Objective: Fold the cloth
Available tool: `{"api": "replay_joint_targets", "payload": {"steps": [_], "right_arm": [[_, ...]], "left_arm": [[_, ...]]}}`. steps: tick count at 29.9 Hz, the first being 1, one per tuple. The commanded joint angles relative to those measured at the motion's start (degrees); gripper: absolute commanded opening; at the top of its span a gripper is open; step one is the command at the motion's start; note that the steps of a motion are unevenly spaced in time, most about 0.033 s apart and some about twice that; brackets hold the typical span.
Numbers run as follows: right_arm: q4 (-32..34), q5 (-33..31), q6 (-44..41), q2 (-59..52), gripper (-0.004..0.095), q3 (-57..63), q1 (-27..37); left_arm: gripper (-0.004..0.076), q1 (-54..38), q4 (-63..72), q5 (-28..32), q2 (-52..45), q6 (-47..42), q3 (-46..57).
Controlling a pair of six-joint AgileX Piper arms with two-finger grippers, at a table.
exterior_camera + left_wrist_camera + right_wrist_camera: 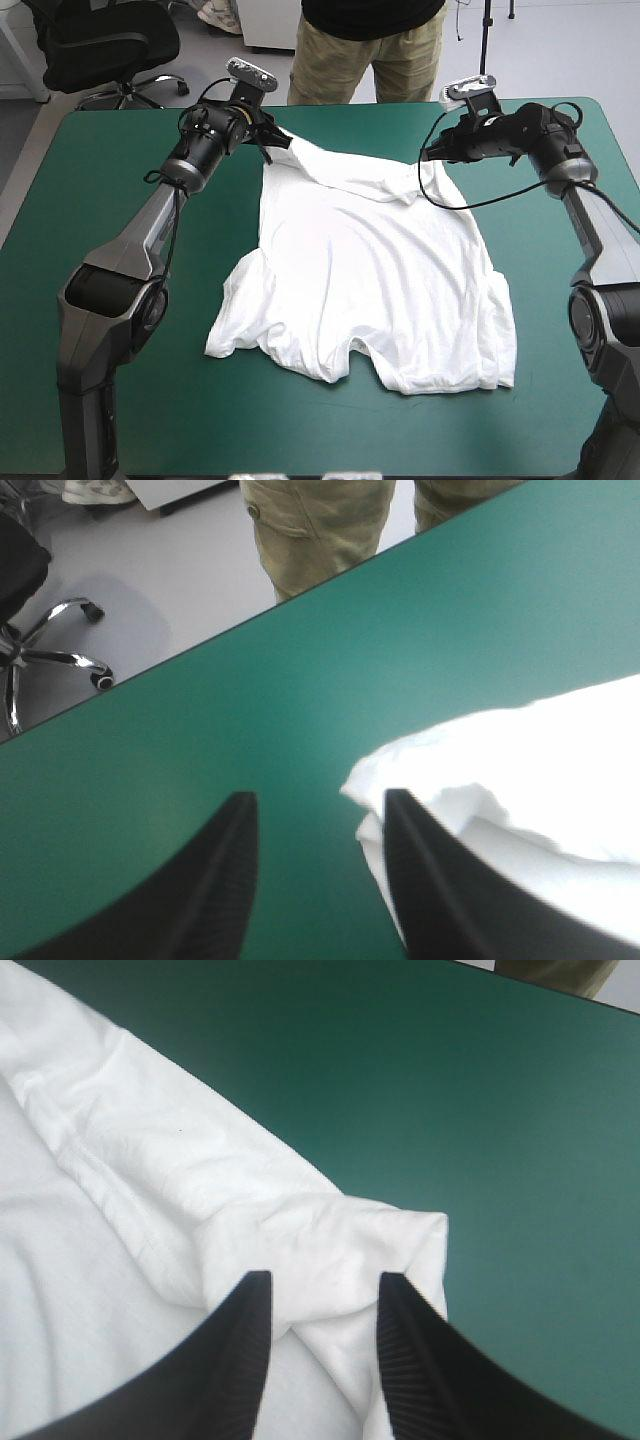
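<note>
Fingers (pixel 215 880) apart on both: left gripper (pixel 318 795) beside T-shirt (pixel 370 270) corner at 11 o'clock, right gripper (pixel 322 1275) straddling 1 o'clock corner; seemingly poised to pinch for fold.

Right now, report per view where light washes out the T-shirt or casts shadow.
High view: T-shirt evenly lit, creases readable, faint shadow under its near hem. Left wrist view: T-shirt glares near-blank white; sheen on the teal-green cover. Right wrist view: creases shaded, legible ahead of the right gripper.
</note>
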State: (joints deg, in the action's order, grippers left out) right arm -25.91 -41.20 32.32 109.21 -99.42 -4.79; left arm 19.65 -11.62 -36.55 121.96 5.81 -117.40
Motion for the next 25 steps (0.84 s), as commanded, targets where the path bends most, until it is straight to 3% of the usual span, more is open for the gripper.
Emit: {"api": "replay_joint_targets", "payload": {"steps": [1,4,8,16,19,25], "right_arm": [[0.2,2.02,2.53,-3.58,0.0522,-3.11,0.11],[2.59,-0.97,1.33,-4.53,0.0628,-5.75,0.11],[3.49,-8.77,-1.49,-7.17,0.0622,-10.05,0.67],[3.04,-30.49,-4.8,-16.84,0.0461,-11.28,2.2],[1.36,-30.33,-5.23,-21.38,0.0387,-7.02,2.22],[-2.66,-30.33,-5.34,-33.01,0.0328,8.39,2.22]], "left_arm": [[0.0484,-0.13,0.27,1.12,-4.94,0.54,-1.85],[0.0462,-0.13,0.01,-0.81,-7.32,1.82,-1.85],[0.0414,-0.13,0.01,-4.98,-12.62,5.12,-1.85],[0.0397,-0.13,11.14,-29.58,-22.96,12.37,-1.59],[0.0372,-0.13,18.33,-37.6,-25.63,13.72,0.36],[0.0329,1.68,26.61,-37.46,-35.77,13.76,16.54]]}}
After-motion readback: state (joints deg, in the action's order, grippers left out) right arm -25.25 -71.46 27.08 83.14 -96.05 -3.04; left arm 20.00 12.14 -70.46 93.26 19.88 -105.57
